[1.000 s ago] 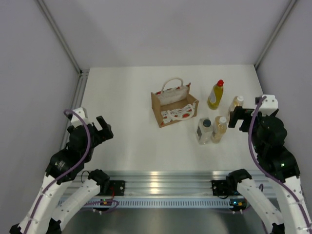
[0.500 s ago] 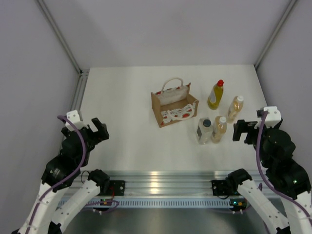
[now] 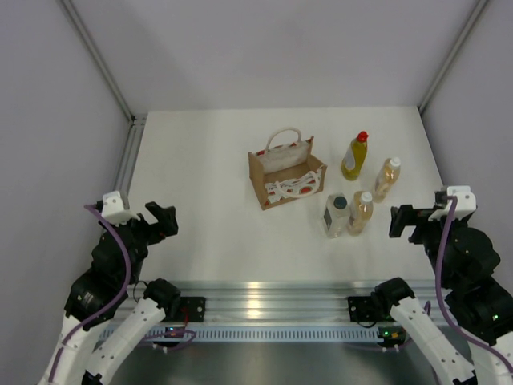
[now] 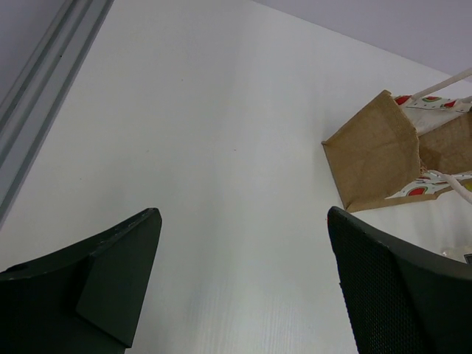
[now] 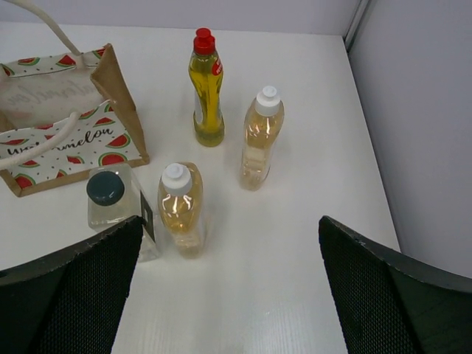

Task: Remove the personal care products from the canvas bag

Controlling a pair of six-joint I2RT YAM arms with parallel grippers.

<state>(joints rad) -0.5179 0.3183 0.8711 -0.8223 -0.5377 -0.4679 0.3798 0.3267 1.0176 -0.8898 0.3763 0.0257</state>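
Both arms pulled back to bottom corners; left gripper [image 4: 242,214], right gripper [image 5: 230,221] spread, empty. Yellow bottle [image 5: 206,88], two amber bottles [image 5: 181,203], clear bottle [image 5: 110,203] stand on bench [image 3: 200,160], right of canvas bag [image 3: 284,172]. Unloading looks done.

White table [image 3: 200,168], apparently greyish walls [image 3: 280,48]

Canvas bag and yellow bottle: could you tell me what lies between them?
Only bare table separates canvas bag and yellow bottle, seen in the right wrist view.

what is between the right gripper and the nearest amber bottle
Nothing visible. The right gripper is open with only table surface before the nearer amber bottle; the clear bottle stands beside it, not in front.
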